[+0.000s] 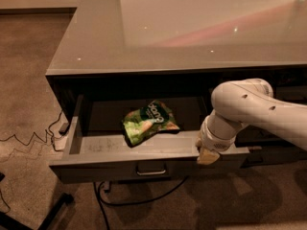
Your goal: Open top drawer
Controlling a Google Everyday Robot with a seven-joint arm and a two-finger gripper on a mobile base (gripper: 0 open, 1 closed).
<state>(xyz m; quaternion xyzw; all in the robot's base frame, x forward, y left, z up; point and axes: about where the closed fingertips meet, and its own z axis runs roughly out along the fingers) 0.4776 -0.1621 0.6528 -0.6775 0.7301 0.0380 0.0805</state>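
Observation:
The top drawer (pixel 105 169) is a wide dark grey drawer under the glossy counter, pulled out toward me. Its front carries a small rectangular metal pull (pixel 151 169) at the centre. Its shallow scuffed grey tray (pixel 103 145) shows inside. My gripper (pixel 207 153) hangs at the end of the white arm, down at the top edge of the drawer front, to the right of the pull.
A green snack bag (pixel 148 122) lies in the tray near the middle. The grey counter top (pixel 192 28) spans the upper view. Cables and a power strip (pixel 57 137) lie on the carpet at left. A dark chair leg (pixel 48 212) is at the bottom left.

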